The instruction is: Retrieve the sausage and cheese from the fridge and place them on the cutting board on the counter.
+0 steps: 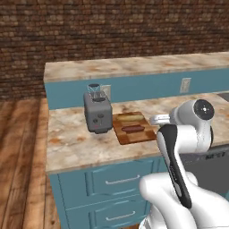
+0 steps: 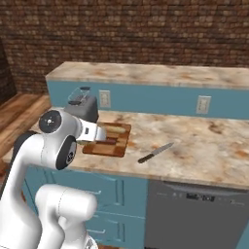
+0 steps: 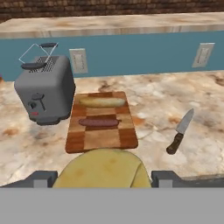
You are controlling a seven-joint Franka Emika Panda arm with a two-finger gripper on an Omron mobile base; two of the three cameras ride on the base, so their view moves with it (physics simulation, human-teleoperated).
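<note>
I find no readable brand or writing; the small grey marks on the dishwasher (image 2: 197, 214) panel are too fine to make out.

In the hand view the cheese (image 3: 103, 169) sits large and yellowish between the two finger tips of the gripper (image 3: 103, 177), so I read the jaws as spread wide and grasping it. It hangs just short of the near edge of the cutting board (image 3: 101, 136).

The cutting board holds two things: a dark-red sausage (image 3: 99, 123) lying crosswise at its middle, and a longer pale tan loaf (image 3: 103, 102) parallel to it, nearer the back. The two lie apart.

The board rests flat on the counter (image 1: 71, 143), just beside the grey toaster (image 3: 43, 89), which stands to its left in the hand view. A knife (image 3: 180, 131) with a dark handle lies on the stone to the board's right, well apart from it. Two white outlets (image 3: 78, 60) sit on the teal back ledge.
</note>
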